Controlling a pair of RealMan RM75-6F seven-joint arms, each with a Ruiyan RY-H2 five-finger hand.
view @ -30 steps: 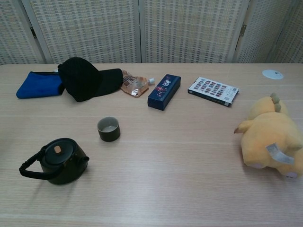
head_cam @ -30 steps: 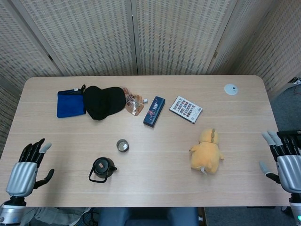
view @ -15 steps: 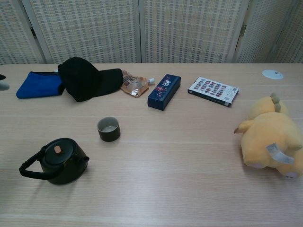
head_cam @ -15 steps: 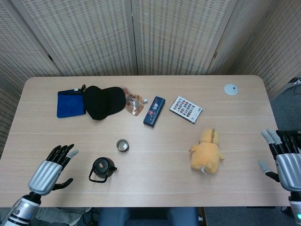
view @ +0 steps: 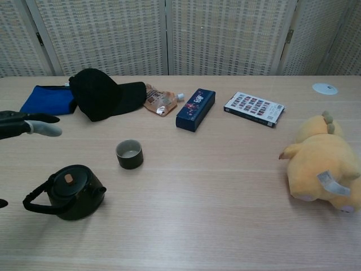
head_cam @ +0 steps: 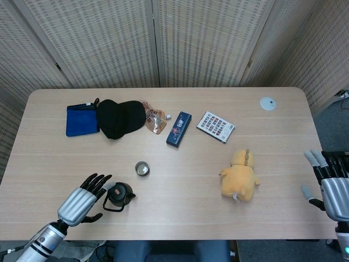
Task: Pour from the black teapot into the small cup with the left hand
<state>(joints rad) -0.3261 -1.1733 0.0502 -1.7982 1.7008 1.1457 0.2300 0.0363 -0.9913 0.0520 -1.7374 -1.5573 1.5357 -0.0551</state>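
The black teapot (head_cam: 120, 195) (view: 70, 192) stands near the table's front edge, its loop handle pointing toward the left and its spout toward the right. The small dark cup (head_cam: 142, 168) (view: 129, 154) stands upright just beyond it, slightly to the right. My left hand (head_cam: 82, 201) (view: 25, 125) hovers open just left of the teapot, fingers spread toward the handle, not touching it. My right hand (head_cam: 330, 184) is open past the table's right edge, holding nothing.
A yellow plush toy (head_cam: 239, 176) lies right of centre. Along the back sit a blue pouch (head_cam: 82, 120), a black cap (head_cam: 120, 118), a snack packet (head_cam: 154, 120), a dark blue box (head_cam: 179, 129), a card of swatches (head_cam: 215, 126) and a white disc (head_cam: 267, 103).
My left hand has moved right along the front edge, from the far left corner to just beside the teapot's handle. The right hand has barely moved.
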